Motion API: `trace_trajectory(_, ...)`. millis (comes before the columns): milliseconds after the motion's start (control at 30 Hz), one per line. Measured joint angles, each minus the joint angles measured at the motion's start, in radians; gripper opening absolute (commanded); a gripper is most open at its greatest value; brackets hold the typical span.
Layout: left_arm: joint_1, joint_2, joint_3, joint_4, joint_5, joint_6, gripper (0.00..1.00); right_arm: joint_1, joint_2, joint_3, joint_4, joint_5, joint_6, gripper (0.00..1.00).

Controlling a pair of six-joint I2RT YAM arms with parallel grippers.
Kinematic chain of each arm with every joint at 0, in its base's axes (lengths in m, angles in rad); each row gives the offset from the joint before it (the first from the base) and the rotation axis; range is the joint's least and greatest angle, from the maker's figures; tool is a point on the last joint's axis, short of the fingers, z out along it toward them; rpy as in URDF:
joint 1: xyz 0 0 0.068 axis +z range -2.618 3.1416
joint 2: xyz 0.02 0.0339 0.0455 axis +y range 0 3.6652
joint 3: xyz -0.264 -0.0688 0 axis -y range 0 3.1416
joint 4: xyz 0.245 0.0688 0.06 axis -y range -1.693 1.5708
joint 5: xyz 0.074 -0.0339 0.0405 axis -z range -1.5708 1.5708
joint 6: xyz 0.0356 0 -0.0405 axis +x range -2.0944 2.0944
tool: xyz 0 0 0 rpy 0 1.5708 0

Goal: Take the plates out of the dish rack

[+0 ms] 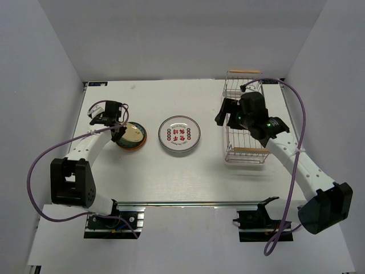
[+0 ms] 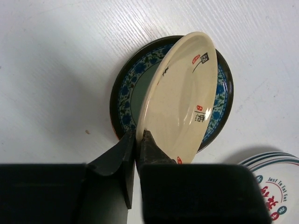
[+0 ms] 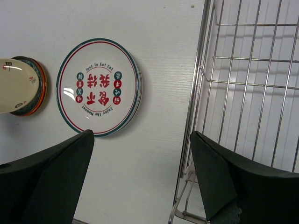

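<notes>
A tan-yellow plate stands tilted on its edge, leaning on a dark plate with a blue pattern at the table's left. My left gripper is shut on the tan plate's upper rim, one finger on each face. A white plate with red motifs lies flat mid-table, also in the right wrist view. My right gripper hangs wide open above the left rail of the silver wire dish rack, holding nothing. My right arm hides the rack's middle in the top view; no plate shows in the rest of it.
The rack has a wooden handle at each short end and stands at the right, close to the side wall. White walls close in the table on the left, back and right. The white plate's edge lies near the left gripper.
</notes>
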Motion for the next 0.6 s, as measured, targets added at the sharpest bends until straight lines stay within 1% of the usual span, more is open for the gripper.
trace_trajectory(33,0.003,0.000,0.000,0.001,0.003,0.000,0.26,0.000,0.001,0.000,0.000,0.000,0.000,0.89)
trace_trajectory(67,0.004,0.002,0.000,0.000,0.005,0.002,0.41,0.000,0.002,0.000,0.000,0.000,0.000,0.89)
trace_trajectory(133,0.007,0.006,0.000,-0.008,0.008,0.007,0.55,0.000,0.004,0.000,0.000,0.000,0.000,0.89)
trace_trajectory(167,0.007,0.008,0.000,-0.013,0.008,0.004,0.67,0.000,0.005,0.000,0.000,0.000,0.000,0.89)
trace_trajectory(233,0.008,0.008,0.000,-0.023,0.008,0.005,0.74,0.000,0.005,0.000,0.000,0.000,0.000,0.89)
trace_trajectory(267,0.008,0.007,0.000,-0.028,0.008,0.003,0.83,0.000,0.005,0.000,0.000,0.000,0.000,0.89)
trace_trajectory(333,0.008,0.005,0.000,-0.035,0.010,0.004,0.88,0.000,0.005,0.000,0.000,0.000,0.000,0.89)
trace_trajectory(400,0.008,0.002,0.000,-0.038,0.012,0.004,0.97,0.000,0.004,-0.002,0.000,0.003,-0.001,0.89)
trace_trajectory(433,0.008,-0.001,0.000,-0.040,0.013,0.007,0.98,0.000,0.003,-0.004,0.000,0.004,-0.002,0.89)
trace_trajectory(600,0.008,-0.016,0.000,-0.049,0.037,0.039,0.98,-0.001,-0.010,-0.020,-0.002,0.017,-0.019,0.89)
